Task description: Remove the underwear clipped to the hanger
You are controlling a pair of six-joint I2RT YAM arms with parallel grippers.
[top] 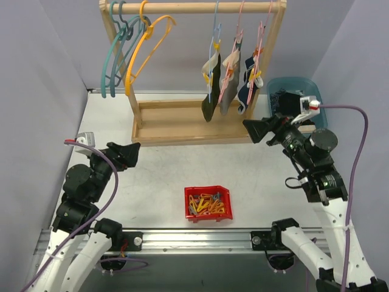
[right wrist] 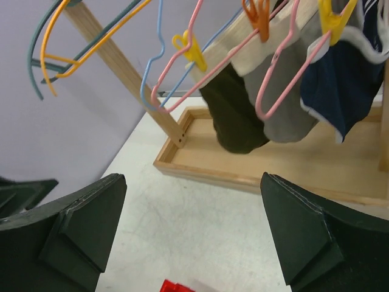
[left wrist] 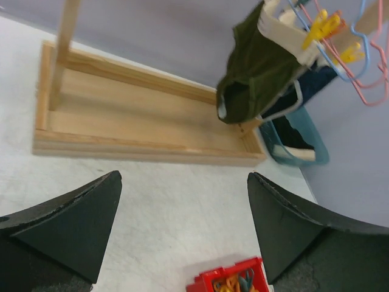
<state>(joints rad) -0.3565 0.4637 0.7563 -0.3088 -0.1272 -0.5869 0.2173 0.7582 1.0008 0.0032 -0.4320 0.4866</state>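
Top external view: a wooden rack [top: 176, 125] stands at the table's 12 o'clock. The underwear hangs from its rail [top: 194, 6] toward 1 o'clock, side by side: the dark olive briefs [top: 209, 97], the grey-beige briefs [top: 229, 88] and the navy briefs [top: 249, 91], each clipped to one of the thin hangers [top: 216, 36]. The right gripper [top: 252, 131] hovers just right of the rack's base, below the navy pair, jaws spread wide and holding nothing. The left gripper [top: 129, 152] sits at 9 o'clock, well apart from the clothes, likewise wide open and empty. A red bin [top: 206, 190] of clips lies at 6 o'clock, a teal basket [top: 292, 80] at 2 o'clock. In the right wrist view a yellow clip [right wrist: 191, 50] and an orange clip [right wrist: 258, 12] pinch pale waistbands. The second yellow clip [right wrist: 337, 12], cut off by the frame's edge, probably holds the navy pair.
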